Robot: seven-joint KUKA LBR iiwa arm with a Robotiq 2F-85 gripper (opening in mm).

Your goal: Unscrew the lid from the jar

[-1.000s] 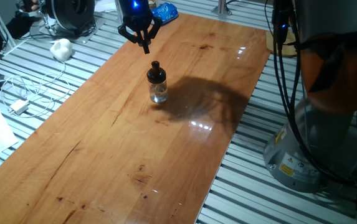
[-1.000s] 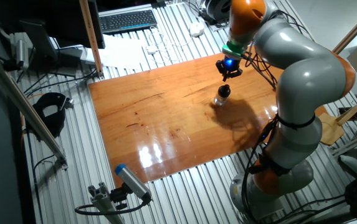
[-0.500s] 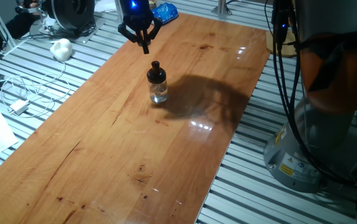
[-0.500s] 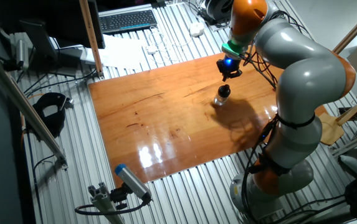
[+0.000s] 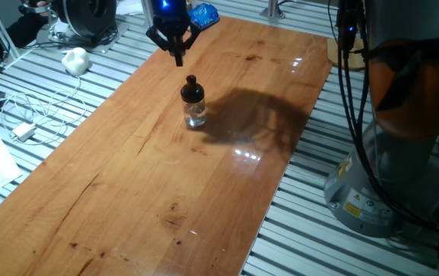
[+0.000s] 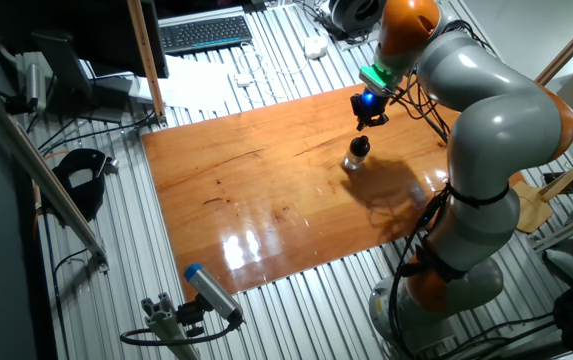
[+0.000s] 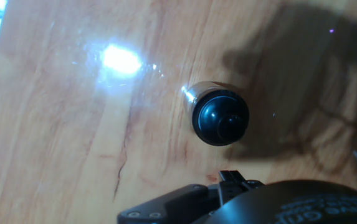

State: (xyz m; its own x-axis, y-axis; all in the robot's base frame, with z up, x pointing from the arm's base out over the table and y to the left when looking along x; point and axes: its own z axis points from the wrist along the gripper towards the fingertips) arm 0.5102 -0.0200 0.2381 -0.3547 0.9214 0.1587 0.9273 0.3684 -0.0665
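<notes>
The small clear glass jar point(image 5: 194, 115) stands upright on the wooden table point(image 5: 127, 176), with the black lid point(image 5: 191, 90) and its narrow knob on top. My gripper point(image 5: 178, 58) hangs above and behind the jar, well clear of the lid, with its fingers drawn together to a point and holding nothing. In the other fixed view the gripper point(image 6: 369, 118) is just above the jar point(image 6: 354, 160). The hand view looks down on the lid point(image 7: 220, 117), with the glass wall of the jar point(image 7: 190, 93) showing at its edge.
A blue packet point(image 5: 202, 14) lies at the far table end behind the gripper. A white lump point(image 5: 75, 60) and cables point(image 5: 27, 115) lie on the slatted bench to the left. The robot base point(image 5: 372, 192) stands to the right. A keyboard point(image 6: 206, 33) is beyond the table.
The gripper is still at the same height and its fingers are still closed together. The jar and lid have not moved.
</notes>
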